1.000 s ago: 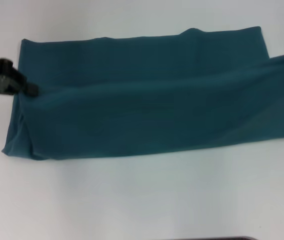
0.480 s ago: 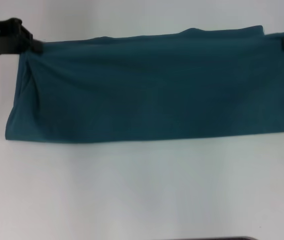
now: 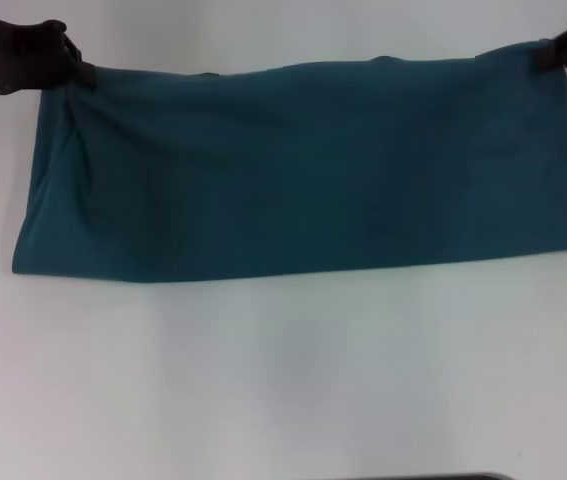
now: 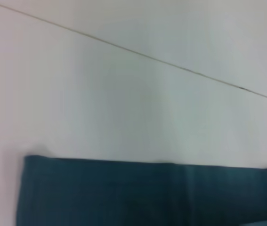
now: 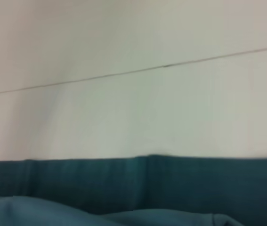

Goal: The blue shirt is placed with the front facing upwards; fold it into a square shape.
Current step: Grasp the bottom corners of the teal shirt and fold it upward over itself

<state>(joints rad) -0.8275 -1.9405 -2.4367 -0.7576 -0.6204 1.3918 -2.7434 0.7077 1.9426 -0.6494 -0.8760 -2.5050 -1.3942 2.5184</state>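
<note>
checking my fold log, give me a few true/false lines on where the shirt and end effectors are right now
1. The shirt lies as a long band across the table. True.
2. The left end effector is at the shirt's far left corner. True.
3. The right end effector is parked near the table's front edge. False: it is at the shirt's far right corner.
4. Chest lettering shows on top. False: only plain fabric shows.
5. The shirt is already square. False: it is much wider than deep.

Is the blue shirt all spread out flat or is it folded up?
Folded. The blue shirt lies as a long band, no sleeves or collar showing, both hands at its far corners.
</note>
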